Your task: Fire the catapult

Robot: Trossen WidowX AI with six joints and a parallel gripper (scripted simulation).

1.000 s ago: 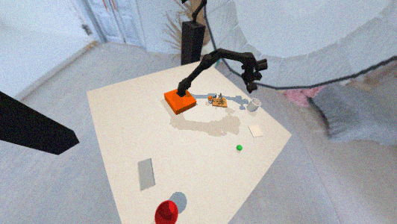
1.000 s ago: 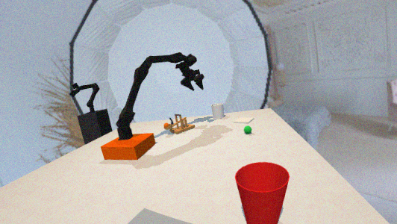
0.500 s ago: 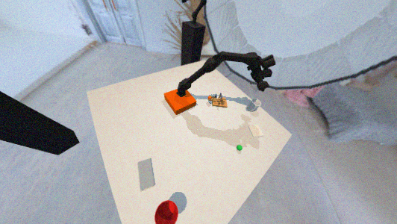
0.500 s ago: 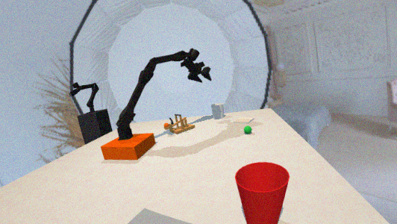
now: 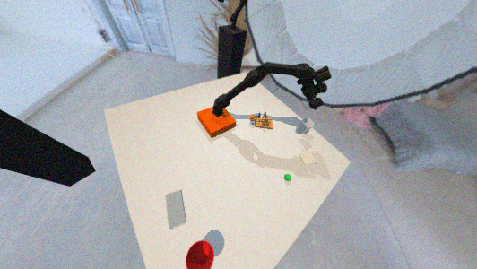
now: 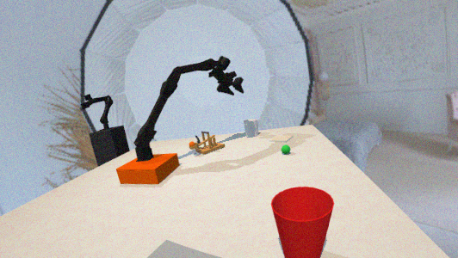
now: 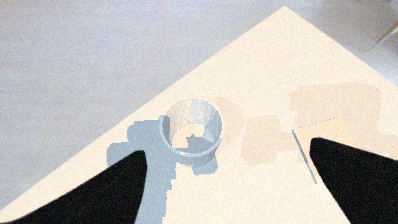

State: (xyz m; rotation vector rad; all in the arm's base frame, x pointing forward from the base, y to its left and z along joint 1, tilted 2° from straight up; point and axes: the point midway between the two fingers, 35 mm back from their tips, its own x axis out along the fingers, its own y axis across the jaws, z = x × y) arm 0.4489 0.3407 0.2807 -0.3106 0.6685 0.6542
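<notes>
The small wooden catapult (image 5: 264, 122) (image 6: 212, 149) stands beyond the orange base block of the arm. An orange ball (image 5: 253, 117) (image 6: 192, 145) is at the catapult's end nearer the arm's base. The catapult is out of the wrist view. The white mug (image 5: 309, 123) (image 6: 250, 128) (image 7: 199, 109) stands upright near the table edge, partly in the arm's shadow, and looks empty from above. My gripper (image 5: 316, 103) (image 6: 237, 92) (image 7: 228, 152) is open with nothing between its fingers. It hangs high above the table, with the mug in view beyond the fingertips.
A green ball (image 5: 288, 177) (image 6: 286, 150) and a thin pale tile (image 5: 307, 157) (image 6: 282, 138) lie on the mug's side of the table. A red cup (image 5: 197, 257) (image 6: 302, 234) and a grey panel (image 5: 176, 209) (image 6: 178, 251) are farther away. The orange base block (image 5: 216, 122) (image 6: 139, 176) carries the arm.
</notes>
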